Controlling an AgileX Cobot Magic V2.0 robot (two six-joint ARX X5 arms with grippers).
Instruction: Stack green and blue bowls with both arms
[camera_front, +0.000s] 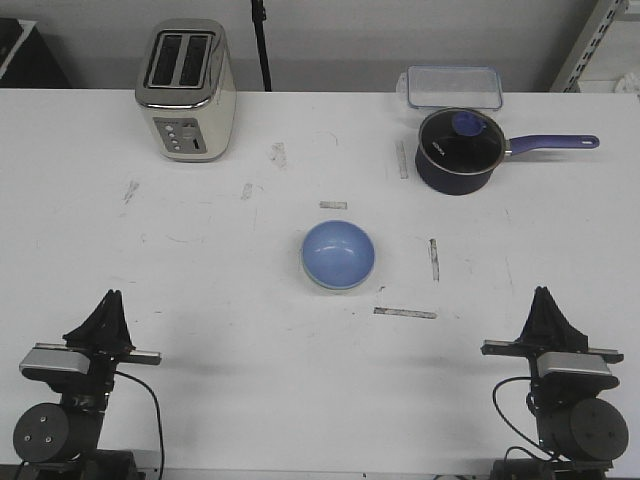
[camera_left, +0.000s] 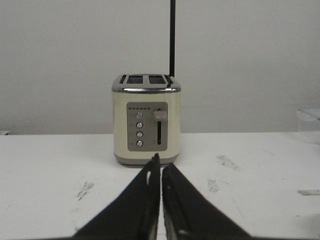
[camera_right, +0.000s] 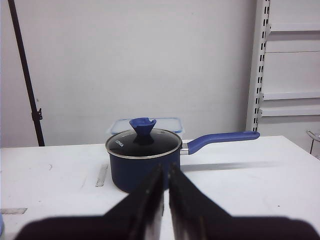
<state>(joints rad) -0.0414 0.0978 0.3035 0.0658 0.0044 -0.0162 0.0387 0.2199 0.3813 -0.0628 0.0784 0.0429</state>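
Observation:
The light blue bowl (camera_front: 338, 254) sits upright at the middle of the white table (camera_front: 200, 260). A thin pale greenish edge (camera_front: 333, 288) shows under its near rim. I see no green bowl standing apart anywhere. My left gripper (camera_front: 108, 298) is moving above the front left of the table, shut and empty. In the left wrist view (camera_left: 160, 162) its fingers meet. My right gripper (camera_front: 543, 295) hovers above the front right, also shut and empty. In the right wrist view (camera_right: 165, 170) its fingers are nearly touching. Both grippers are far from the bowl.
A cream toaster (camera_front: 185, 90) stands at the back left, straight ahead of the left gripper (camera_left: 146, 120). A dark navy saucepan (camera_front: 458, 150) with a glass lid and purple handle stands at the back right (camera_right: 142, 160). A clear lidded container (camera_front: 453, 87) lies behind it.

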